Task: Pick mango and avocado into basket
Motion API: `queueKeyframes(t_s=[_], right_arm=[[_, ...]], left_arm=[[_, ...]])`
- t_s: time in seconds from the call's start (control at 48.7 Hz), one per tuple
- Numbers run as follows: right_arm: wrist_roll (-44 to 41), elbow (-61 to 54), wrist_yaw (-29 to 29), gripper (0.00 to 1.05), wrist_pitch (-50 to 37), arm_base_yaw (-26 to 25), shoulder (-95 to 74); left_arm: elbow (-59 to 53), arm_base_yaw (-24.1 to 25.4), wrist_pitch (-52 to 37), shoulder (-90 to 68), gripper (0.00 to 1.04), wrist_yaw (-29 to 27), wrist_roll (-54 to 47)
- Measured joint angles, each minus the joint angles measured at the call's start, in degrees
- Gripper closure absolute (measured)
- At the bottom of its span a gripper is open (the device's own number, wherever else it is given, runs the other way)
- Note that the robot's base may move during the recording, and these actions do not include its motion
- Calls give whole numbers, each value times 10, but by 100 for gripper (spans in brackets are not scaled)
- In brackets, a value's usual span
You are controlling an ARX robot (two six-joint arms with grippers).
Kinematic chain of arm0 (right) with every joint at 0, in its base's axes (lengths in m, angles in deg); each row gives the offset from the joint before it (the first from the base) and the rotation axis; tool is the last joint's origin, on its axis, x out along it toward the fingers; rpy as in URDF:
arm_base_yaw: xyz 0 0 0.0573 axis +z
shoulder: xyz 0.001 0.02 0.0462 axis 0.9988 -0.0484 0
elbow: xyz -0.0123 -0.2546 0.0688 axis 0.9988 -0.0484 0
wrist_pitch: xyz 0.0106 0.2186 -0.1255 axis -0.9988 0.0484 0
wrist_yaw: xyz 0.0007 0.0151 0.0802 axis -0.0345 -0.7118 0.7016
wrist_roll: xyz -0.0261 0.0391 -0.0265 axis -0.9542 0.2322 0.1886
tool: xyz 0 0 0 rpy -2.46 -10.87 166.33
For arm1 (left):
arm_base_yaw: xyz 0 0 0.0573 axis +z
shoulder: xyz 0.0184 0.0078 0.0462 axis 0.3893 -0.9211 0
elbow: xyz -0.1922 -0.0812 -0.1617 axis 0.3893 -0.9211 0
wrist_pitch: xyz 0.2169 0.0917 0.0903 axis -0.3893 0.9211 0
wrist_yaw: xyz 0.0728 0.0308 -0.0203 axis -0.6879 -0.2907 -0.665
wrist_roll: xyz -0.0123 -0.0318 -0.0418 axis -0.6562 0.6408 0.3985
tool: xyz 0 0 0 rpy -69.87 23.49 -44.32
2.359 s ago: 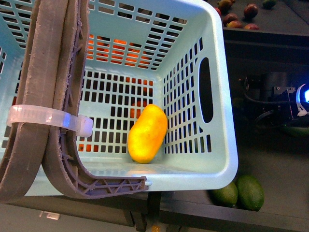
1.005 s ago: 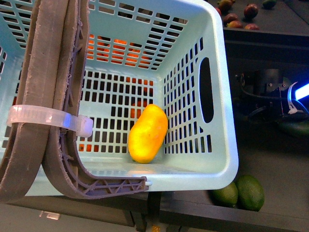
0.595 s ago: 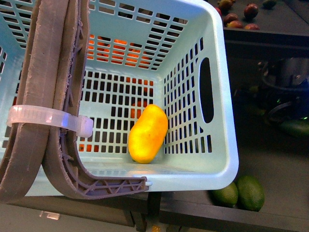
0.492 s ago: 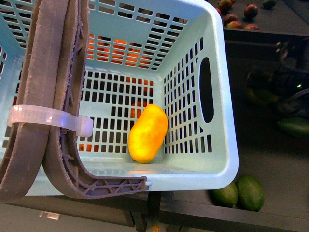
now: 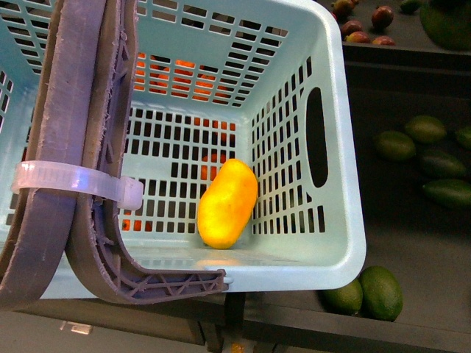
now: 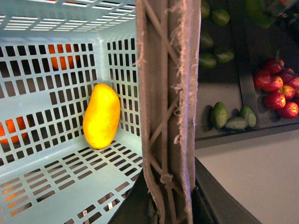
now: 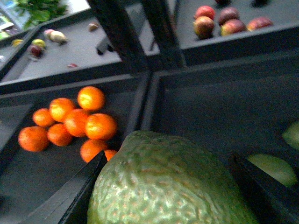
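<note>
The light teal basket (image 5: 335,147) fills the front view, and the yellow mango (image 5: 227,204) lies on its slotted floor by the right wall. It also shows in the left wrist view (image 6: 101,115). My left gripper (image 6: 170,212) is shut on the basket's brown-grey handle (image 6: 167,93). My right gripper (image 7: 166,205) is shut on the dark green avocado (image 7: 163,182), which fills the space between its black fingers (image 7: 79,191). In the front view the avocado (image 5: 445,22) shows at the top right corner, raised above the shelf; the gripper itself is hidden there.
Several green avocados (image 5: 412,140) lie on the dark shelf right of the basket, two more (image 5: 379,292) by its front corner. Red mangoes (image 5: 364,26) lie on the far shelf. Oranges (image 7: 70,121) lie in a bin. A white zip tie (image 5: 70,180) wraps the handle.
My right arm has lifted away from the avocado pile on the shelf and left the middle right of the front view. The avocado it holds now shows at the top right corner.
</note>
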Motion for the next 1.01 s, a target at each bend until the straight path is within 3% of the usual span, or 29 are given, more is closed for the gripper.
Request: queueKeyframes(t_s=[0.267,0.472,0.923,1.005], right_arm=[[12,-32,12,34,30,106,127],[7,-56,-15,34,37,205,144],[7,-61,-39,33,36,269,111],[4,-69,-47,18,28,272,111]], left_arm=[[0,0,0,0,95,0,0],[0,0,0,0,95,0,0],[0,0,0,0,95,0,0],[0,0,0,0,95,0,0]])
